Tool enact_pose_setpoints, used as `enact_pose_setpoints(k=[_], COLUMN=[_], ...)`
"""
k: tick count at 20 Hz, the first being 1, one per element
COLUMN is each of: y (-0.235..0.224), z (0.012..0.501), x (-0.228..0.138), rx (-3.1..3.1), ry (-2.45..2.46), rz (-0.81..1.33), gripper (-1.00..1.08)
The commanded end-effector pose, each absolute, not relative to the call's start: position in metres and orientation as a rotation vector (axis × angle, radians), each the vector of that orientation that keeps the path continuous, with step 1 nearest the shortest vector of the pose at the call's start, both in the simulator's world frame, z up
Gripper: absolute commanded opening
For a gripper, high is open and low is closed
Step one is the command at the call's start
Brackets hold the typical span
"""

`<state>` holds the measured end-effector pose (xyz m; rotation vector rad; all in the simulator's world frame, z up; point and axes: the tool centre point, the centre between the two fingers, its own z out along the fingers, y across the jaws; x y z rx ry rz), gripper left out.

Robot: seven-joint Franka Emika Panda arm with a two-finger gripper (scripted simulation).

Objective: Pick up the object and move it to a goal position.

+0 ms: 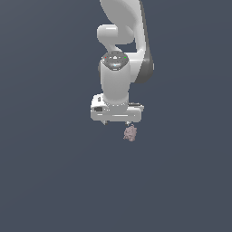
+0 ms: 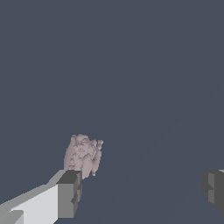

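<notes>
Exterior view gives me the white arm [image 1: 122,50] coming down from the top of the picture, wrist pointing straight down, with the gripper [image 1: 118,122] at its lower end over a plain dark grey-blue surface [image 1: 50,181]. I see the object [image 1: 130,133], a small lumpy pinkish-mauve thing with a mottled skin, just under the gripper body toward the exterior view's right, at the tip of a short dark finger. I cannot tell from here whether it touches that finger or sits a little apart. On the wrist view I see the object [image 2: 83,155] far more clearly: it lies beyond the end of one of the fingers [image 2: 69,194], a pale bar with a grey pad, past the tip of that pad and not in the gap. The other finger shows only as a grey pad at the far edge of the picture, well apart from the first, so I read the fingers as spread wide with nothing between them. I see no counter edge or corner in either view, only the same even dark ground all round.
</notes>
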<state>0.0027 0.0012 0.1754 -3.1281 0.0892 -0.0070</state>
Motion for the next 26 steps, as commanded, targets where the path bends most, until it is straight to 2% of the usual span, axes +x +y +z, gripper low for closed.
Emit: enact_pose_setpoints(k=[1,15,26], y=[0.001,0.001,0.03], z=[0.175,0.168,0.141], x=[0.003,-0.001,-0.01], rx=[-3.128,-3.107,-3.113], ry=[0.089,0.107,0.232], rz=[-0.007,0.033,0.025], gripper=[1.0,1.0,1.0])
